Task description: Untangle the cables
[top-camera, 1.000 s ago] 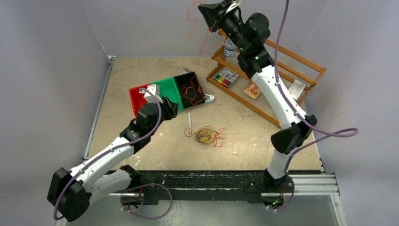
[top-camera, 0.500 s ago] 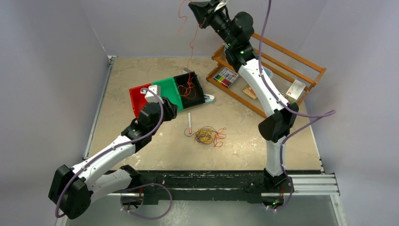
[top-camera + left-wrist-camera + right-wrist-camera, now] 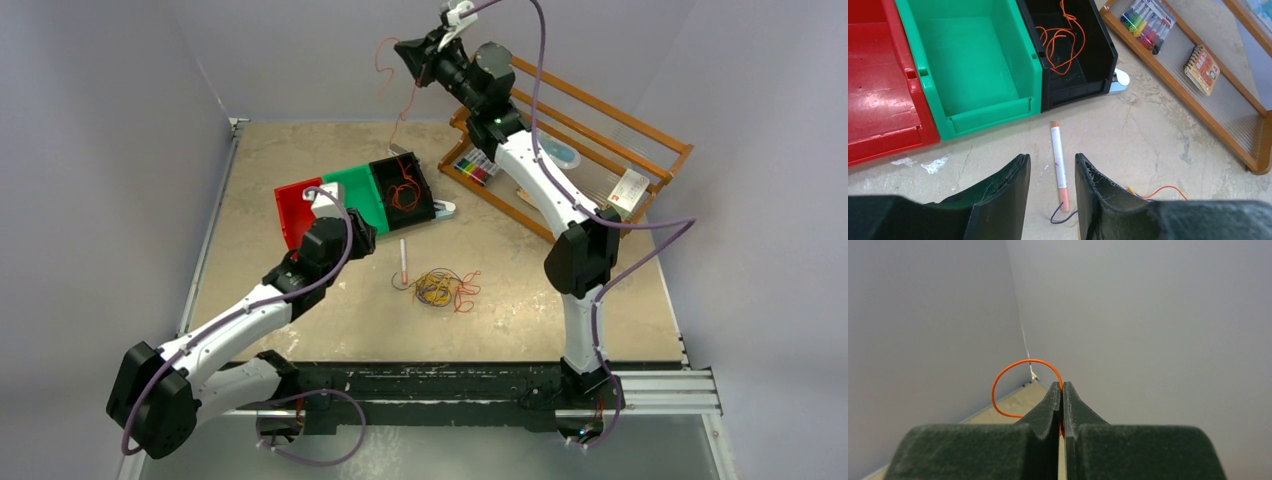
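My right gripper (image 3: 1062,387) is shut on a red-orange cable (image 3: 998,385), whose loop curls out to the left of the tips. From above, the right gripper (image 3: 405,50) is held high over the table's far side, and that cable (image 3: 405,192) hangs down into the black bin (image 3: 1075,90). The remaining cables (image 3: 440,288) lie tangled on the table: yellow-orange, red-orange and dark strands. My left gripper (image 3: 1050,159) hovers open and empty over a white pen (image 3: 1059,160), left of the tangle. A dark wire end (image 3: 1063,217) and an orange strand (image 3: 1163,190) show by its right finger.
A green bin (image 3: 973,65) and a red bin (image 3: 878,90) adjoin the black one. A wooden rack (image 3: 600,130) at the back right holds a marker set (image 3: 1148,22) and a small notebook (image 3: 1202,67). A white object (image 3: 1120,80) pokes out beside the black bin.
The right arm has swung left and come down a little with the red-orange cable, and more of it has settled into the black bin. The left arm barely moved.
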`<act>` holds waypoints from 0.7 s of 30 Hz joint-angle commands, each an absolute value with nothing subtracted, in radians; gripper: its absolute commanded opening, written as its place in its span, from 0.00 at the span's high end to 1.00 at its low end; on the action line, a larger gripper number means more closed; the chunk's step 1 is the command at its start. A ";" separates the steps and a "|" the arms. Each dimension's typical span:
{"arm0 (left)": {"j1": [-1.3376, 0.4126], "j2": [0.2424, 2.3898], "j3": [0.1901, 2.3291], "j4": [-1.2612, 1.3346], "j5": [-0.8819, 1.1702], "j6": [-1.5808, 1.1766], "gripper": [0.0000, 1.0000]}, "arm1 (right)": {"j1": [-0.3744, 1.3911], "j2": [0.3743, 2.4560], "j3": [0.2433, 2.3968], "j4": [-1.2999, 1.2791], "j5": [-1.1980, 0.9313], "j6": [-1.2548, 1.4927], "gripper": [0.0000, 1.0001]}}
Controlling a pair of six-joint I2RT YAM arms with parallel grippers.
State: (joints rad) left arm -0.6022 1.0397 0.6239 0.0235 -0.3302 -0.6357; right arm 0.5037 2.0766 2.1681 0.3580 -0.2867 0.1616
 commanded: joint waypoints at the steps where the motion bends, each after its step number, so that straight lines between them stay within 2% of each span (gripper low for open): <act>1: -0.592 1.047 0.623 0.047 -0.349 -0.642 0.63 | 0.502 2.030 2.103 0.424 -0.337 0.162 1.00; 15: -0.587 1.070 0.664 -0.008 -0.385 -0.622 0.63 | 0.503 1.857 1.748 0.362 -0.261 0.271 1.00; 21: -0.584 1.065 0.699 -0.061 -0.448 -0.617 0.64 | 0.503 1.856 1.685 0.315 -0.271 0.301 1.00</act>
State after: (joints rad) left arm -0.5949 1.0695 0.6365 -0.0479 -0.3878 -0.6327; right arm 0.5037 1.8805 1.7008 0.3275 -0.2783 0.2668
